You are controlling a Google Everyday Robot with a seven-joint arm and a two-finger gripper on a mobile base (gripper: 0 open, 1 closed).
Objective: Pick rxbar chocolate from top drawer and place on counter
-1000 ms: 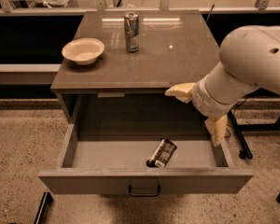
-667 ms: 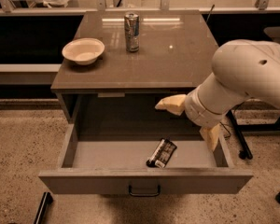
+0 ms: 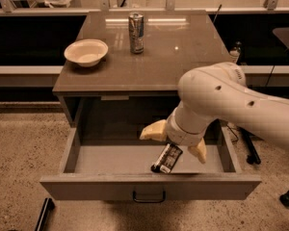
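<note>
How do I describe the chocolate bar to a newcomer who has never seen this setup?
Find the grey-brown cabinet's open top drawer below the counter. Near its front, right of centre, just under the robot's open gripper, lies the rxbar chocolate. It is the only item in the drawer: flat, black-wrapped, unlike the can and bowl above.

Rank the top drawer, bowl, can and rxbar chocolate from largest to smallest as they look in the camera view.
1. top drawer
2. bowl
3. can and rxbar chocolate: about alike; the can stands farther off, so unranked.
The gripper, open, hangs in the top drawer just above the rxbar chocolate.
</note>
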